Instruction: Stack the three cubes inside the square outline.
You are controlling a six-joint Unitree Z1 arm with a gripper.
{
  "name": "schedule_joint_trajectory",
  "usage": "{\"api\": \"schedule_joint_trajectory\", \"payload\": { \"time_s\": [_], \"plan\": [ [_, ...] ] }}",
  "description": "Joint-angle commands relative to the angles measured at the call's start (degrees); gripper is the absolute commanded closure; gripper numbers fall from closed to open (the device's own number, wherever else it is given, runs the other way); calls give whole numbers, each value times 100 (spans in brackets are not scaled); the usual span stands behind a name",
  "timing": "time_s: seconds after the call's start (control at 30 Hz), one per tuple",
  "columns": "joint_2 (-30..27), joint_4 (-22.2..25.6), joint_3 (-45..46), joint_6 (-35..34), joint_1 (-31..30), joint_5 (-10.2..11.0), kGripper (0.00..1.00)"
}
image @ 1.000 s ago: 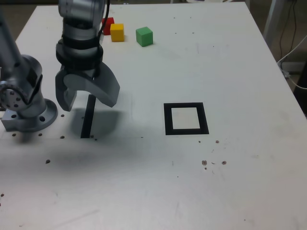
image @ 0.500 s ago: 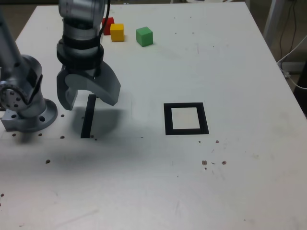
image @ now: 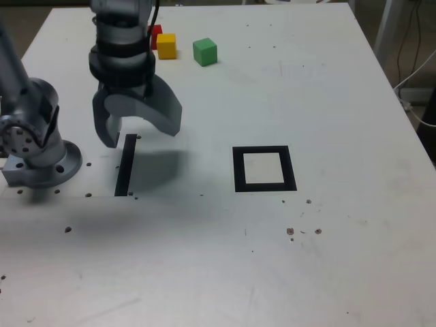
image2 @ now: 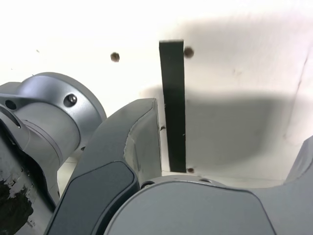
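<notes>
The grey two-fingered tool [image: 136, 133] was seen hanging above the white surface [image: 327, 102], its curved jaws spread wide apart and nothing held between them. It was poised just over the upper end of a straight black strip [image: 124, 167] stuck flat on the surface, with its shadow cast beside that strip. In the wrist view one dark grey finger [image2: 127, 147] was shown close beside the same strip, with only bare surface in the gap.

At the exterior view's left, the arm's round grey base [image: 37, 146] was shown bolted down. Towards the far edge, well apart from the tool, the three small solid cubes were set out in a row: the red cube [image: 156, 33] was partly hidden behind the arm, the yellow cube [image: 166, 46] was touching or just beside it, and the green cube [image: 204, 52] was placed a little to the exterior view's right. The thick black square outline with a white centre [image: 264, 168] lay empty nearer the middle of the surface.

No cube had yet been lifted, so the first step, the reach for a cube, was judged to be in hand. The next move would call for the open tool to be carried to the far row, lowered squarely over one cube and closed on it without the neighbouring cubes being knocked.
</notes>
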Motion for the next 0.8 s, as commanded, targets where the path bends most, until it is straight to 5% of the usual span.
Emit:
{"api": "schedule_joint_trajectory", "payload": {
  "time_s": [0.0, 0.77],
  "plan": [
    [32, 51, -134, 148, 331, 71, 1],
    [1035, 642, -1968, 2016, 3481, 707, 1]
  ]
}}
